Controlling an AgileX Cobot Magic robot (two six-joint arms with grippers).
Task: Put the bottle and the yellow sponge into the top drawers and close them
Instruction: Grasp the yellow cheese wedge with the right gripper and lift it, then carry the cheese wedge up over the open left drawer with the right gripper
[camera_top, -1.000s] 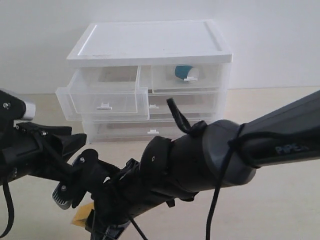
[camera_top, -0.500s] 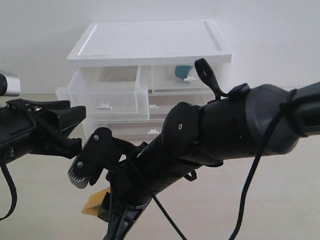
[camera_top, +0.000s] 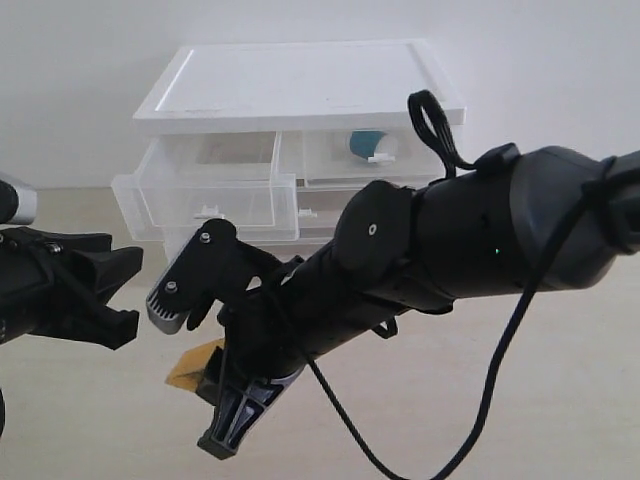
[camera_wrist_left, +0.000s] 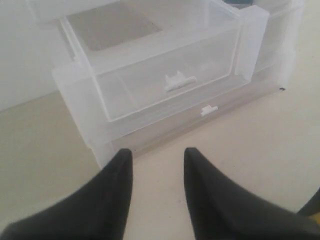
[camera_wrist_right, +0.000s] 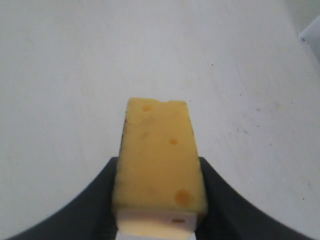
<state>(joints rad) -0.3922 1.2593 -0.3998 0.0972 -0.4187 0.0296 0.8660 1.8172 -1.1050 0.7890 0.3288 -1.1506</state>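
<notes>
My right gripper (camera_top: 215, 388) reaches across to the lower left and is shut on the yellow sponge (camera_top: 193, 368), holding it above the table. In the right wrist view the yellow sponge (camera_wrist_right: 158, 160) sits squeezed between both black fingers (camera_wrist_right: 102, 200). The left top drawer (camera_top: 208, 195) stands pulled out and empty. The right top drawer (camera_top: 372, 155) is pushed in, with the bottle (camera_top: 368, 143) lying inside. My left gripper (camera_top: 135, 292) hovers open at the far left. Its wrist view shows the left gripper (camera_wrist_left: 156, 156) empty, facing the open drawer (camera_wrist_left: 150, 65).
The white-topped cabinet (camera_top: 300, 85) stands at the back against a white wall. Below the top drawers sit two full-width drawers (camera_top: 345, 210). The right arm's thick body (camera_top: 470, 240) crosses the middle of the exterior view and hides the cabinet's lower front.
The right arm has risen, lifting the yellow sponge off the table. The left gripper has drawn back toward the left edge.
</notes>
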